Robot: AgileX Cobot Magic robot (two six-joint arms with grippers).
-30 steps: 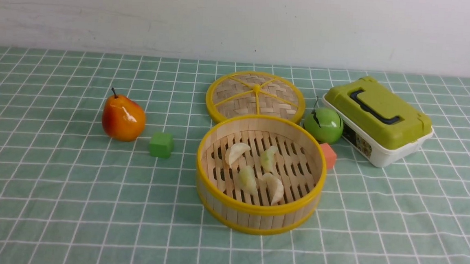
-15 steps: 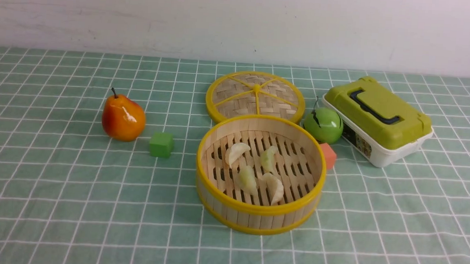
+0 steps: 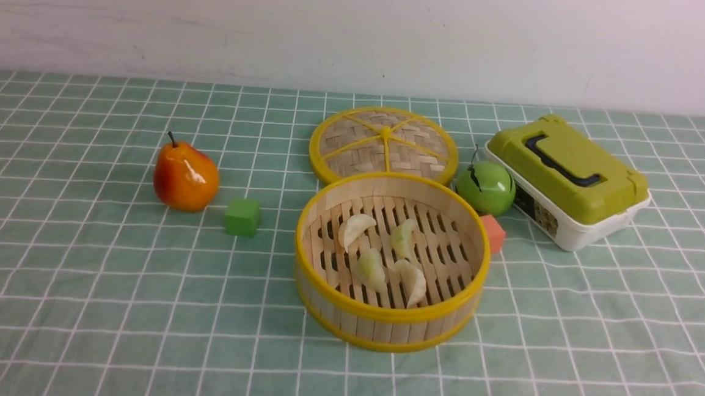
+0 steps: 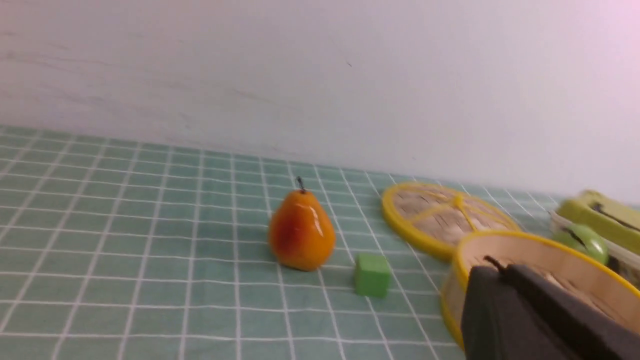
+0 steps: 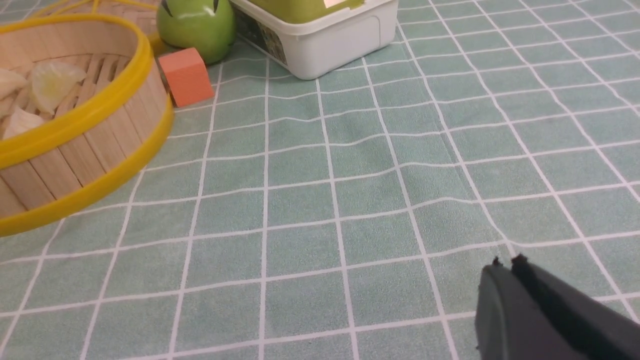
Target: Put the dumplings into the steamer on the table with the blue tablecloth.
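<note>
I see all four pale crescent dumplings [image 3: 382, 255] lying on the slatted floor of the round yellow-rimmed bamboo steamer [image 3: 386, 322] — mid-worktop [image 3: 77, 303]. Left tool [image 4: 495, 267] and right tool [image 5: 505, 265] both clenched, empty, each apart from the steamer.

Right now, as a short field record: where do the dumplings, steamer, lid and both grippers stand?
dumplings: four, all on the slatted floor inside the steamer
steamer: uncovered, on the table
lid: flat on the blue tablecloth behind the steamer
left gripper: shut, empty, near the steamer
right gripper: shut, empty, low over bare cloth
task state: looks complete
</note>
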